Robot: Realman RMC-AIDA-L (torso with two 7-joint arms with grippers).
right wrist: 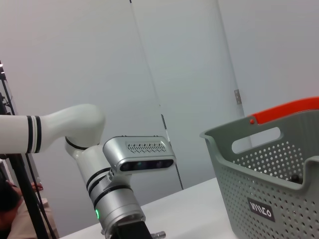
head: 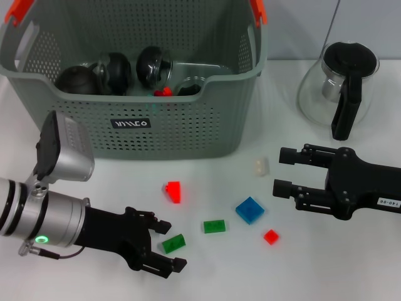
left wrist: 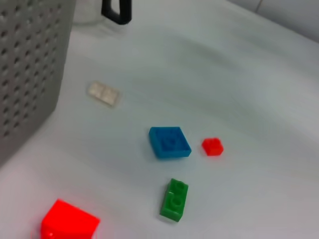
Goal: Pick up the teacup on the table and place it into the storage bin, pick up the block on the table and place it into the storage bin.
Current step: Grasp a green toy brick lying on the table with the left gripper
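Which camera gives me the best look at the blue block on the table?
The left wrist view: the blue block sits near the middle of the picture, large and unobstructed, studs visible. The head view shows it smaller, between the two hands. The right wrist view misses it, showing only the basket and the other arm.

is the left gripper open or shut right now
Open. In the head view the left gripper has its fingers spread around a green block on the table, not yet closed on it.
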